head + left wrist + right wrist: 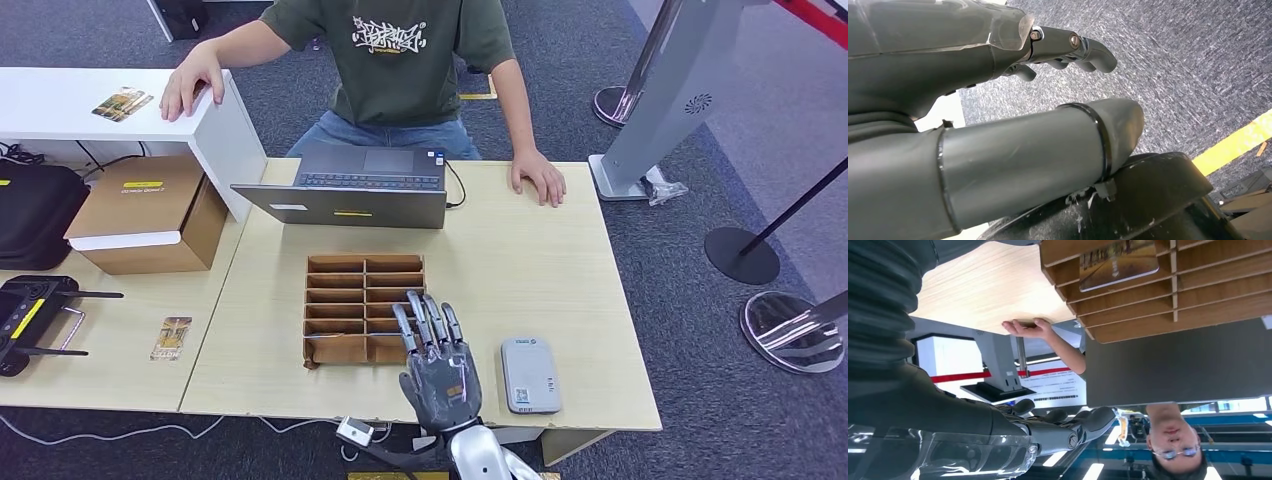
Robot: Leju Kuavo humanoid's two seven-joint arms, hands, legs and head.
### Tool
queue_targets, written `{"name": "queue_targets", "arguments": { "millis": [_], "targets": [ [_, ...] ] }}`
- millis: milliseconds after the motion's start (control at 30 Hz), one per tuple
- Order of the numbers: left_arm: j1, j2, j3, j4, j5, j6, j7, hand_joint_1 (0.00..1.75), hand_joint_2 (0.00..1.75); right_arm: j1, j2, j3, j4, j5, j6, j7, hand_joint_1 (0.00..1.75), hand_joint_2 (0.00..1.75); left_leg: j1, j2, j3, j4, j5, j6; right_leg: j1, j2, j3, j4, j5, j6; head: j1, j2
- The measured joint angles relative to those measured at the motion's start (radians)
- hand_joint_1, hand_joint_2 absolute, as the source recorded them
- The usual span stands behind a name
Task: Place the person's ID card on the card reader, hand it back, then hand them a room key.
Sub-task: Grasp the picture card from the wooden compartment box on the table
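Observation:
My right hand hovers over the near edge of the table with its fingers stretched out and nothing in it. Its fingertips reach over the near right corner of a brown cardboard card organizer. A grey-white card reader lies just right of the hand. In the right wrist view a picture card lies in one organizer slot, beyond my right hand. My left hand hangs over the carpet, holding nothing. The person's hand rests on the table's far edge.
A laptop stands behind the organizer, facing the seated person. Picture cards lie on the white shelf and on the left table. A cardboard box, a black case and a controller sit at the left.

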Motion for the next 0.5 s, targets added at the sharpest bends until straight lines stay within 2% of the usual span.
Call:
{"name": "queue_targets", "arguments": {
  "millis": [267, 500],
  "targets": [
    [-0.001, 0.000, 0.001, 0.000, -0.001, -0.008, -0.002, 0.00, 0.00, -0.038, 0.022, 0.026, 0.094, -0.001, -0.029, -0.026, 0.00, 1.75, 0.000, 0.000, 0.000, 0.000, 0.000, 0.000, 0.000, 0.000, 0.000, 0.000, 0.000, 0.000, 0.000, 0.000],
    [-0.003, 0.001, 0.002, 0.000, 0.000, -0.018, -0.011, 0.00, 0.00, -0.087, 0.088, 0.016, 0.219, -0.002, -0.069, -0.089, 0.00, 1.75, 0.000, 0.000, 0.000, 0.000, 0.000, 0.000, 0.000, 0.000, 0.000, 0.000, 0.000, 0.000, 0.000, 0.000]
  ]
}}
